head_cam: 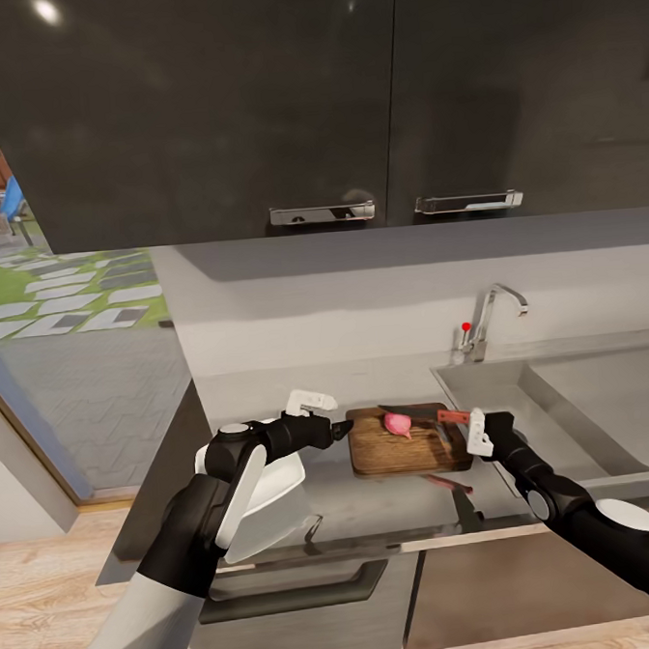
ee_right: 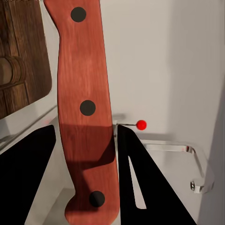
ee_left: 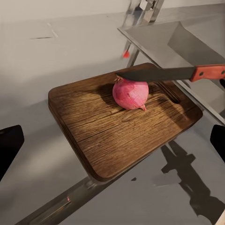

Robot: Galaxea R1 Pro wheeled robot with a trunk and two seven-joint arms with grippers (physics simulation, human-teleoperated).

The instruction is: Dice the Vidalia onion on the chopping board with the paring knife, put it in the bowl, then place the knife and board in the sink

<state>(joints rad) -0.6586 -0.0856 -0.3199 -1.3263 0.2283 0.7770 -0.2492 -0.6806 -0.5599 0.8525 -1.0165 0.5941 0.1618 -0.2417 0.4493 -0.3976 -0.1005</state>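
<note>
My right gripper [head_cam: 464,429] holds the paring knife [ee_left: 168,73] over the onion [ee_left: 130,93] on the chopping board [ee_left: 117,136]. My left gripper [head_cam: 336,425] waits open by the board's left edge. Next I press down to cut.

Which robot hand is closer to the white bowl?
Left. The left end effector hangs just above and beside the glossy white square bowl, by the board's left edge. The right end effector, shut on the red-handled knife, is across the board.

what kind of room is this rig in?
A kitchen, rendered in simulation: glossy black upper cabinets over a grey countertop, a steel sink with a chrome tap, and a chopping board holding an onion.
</note>
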